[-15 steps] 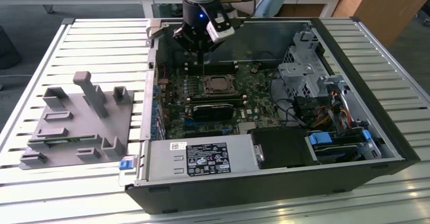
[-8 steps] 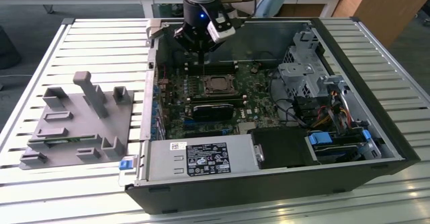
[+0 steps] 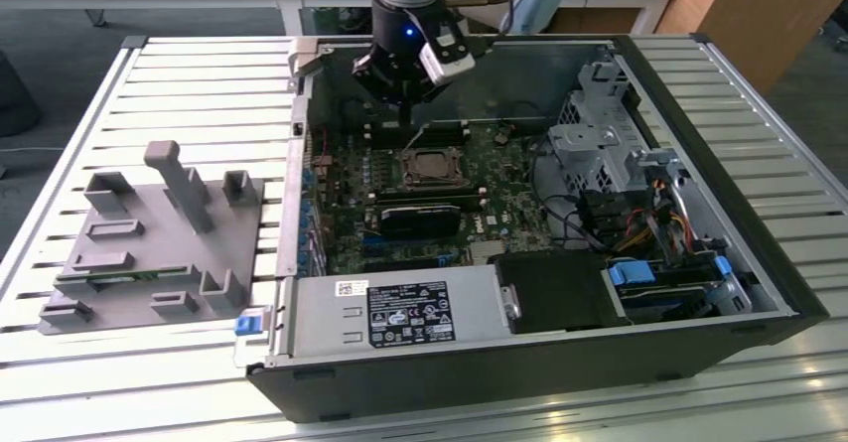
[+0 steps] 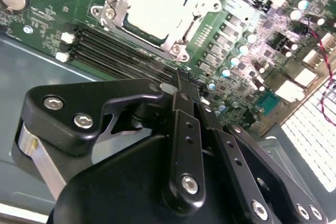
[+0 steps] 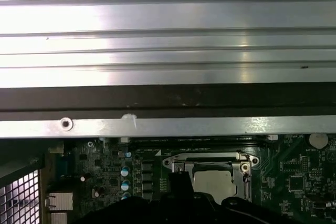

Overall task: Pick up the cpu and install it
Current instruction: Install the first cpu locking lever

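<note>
A slatted metal bench carries an open computer case lying on its side, with a green motherboard exposed inside. A grey moulded fixture sits on the bench well apart from the end effector, toward the exterior view's left. The black end effector hangs just above the motherboard, beside the metal-framed socket. In the second wrist view its fingers appear pressed together with nothing between them. The cpu, a pale square, lies seated in the socket, near the fingertips but apart from them
</note>
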